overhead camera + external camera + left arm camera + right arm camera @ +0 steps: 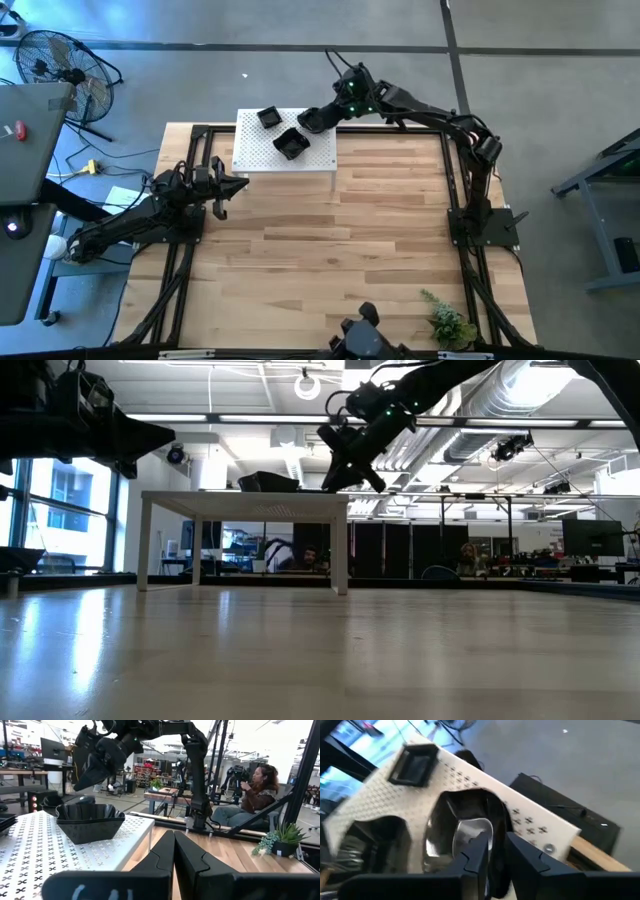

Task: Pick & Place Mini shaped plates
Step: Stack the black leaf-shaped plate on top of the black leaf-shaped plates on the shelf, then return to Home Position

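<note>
Gripping black plate (465, 827) rim, right claw (492, 855) above white platform (260, 155)

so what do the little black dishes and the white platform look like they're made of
The black dishes, like the scalloped one on the platform and the one at the right claw, look like glossy plastic or glazed ceramic: bright highlights on that dish; which material is unclear. The white platform looks like matte painted metal or plastic sheet, punched with small cross-shaped holes.

I see 3 plates on the white platform (285, 150) at the table's (340, 250) far side: one (268, 117) near its back edge, another (291, 143) nearer the middle. A third plate (312, 120) stands near the platform's right rear corner, with the right gripper's fingers at its rim.
</note>
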Tool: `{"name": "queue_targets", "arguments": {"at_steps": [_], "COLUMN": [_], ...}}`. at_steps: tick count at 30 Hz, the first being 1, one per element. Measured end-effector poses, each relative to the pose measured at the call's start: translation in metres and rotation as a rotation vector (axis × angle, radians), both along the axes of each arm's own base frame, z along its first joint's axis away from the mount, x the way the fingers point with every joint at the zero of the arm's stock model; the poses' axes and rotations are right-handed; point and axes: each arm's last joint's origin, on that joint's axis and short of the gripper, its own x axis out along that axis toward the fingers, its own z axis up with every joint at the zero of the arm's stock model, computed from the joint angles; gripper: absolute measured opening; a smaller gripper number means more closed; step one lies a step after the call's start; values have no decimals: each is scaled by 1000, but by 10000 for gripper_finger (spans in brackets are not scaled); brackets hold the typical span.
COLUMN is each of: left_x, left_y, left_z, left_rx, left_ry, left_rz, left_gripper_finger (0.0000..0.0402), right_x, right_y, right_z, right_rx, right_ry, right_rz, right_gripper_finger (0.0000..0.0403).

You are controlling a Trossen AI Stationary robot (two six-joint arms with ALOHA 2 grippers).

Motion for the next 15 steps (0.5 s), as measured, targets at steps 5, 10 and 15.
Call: {"name": "queue_targets", "arguments": {"at_steps": [5,10,15], "left_x": [0,0,1], "left_y": [0,0,0], "left_z": [-1,-1,-4], "left_rx": [-3,1,8], "left_ry": [7,8,47], "left_rz": [0,6,11], "left_gripper_finger": [0,0,0], "right_x": [-3,-11,-20], "right_y": [-1,6,33], "right_z": [-1,22,37], "right_rx": [-31,-176,-414], "right_ry": [34,32,-5], "right_rz": [52,154,230], "right_gripper_finger": [36,4,2]}}
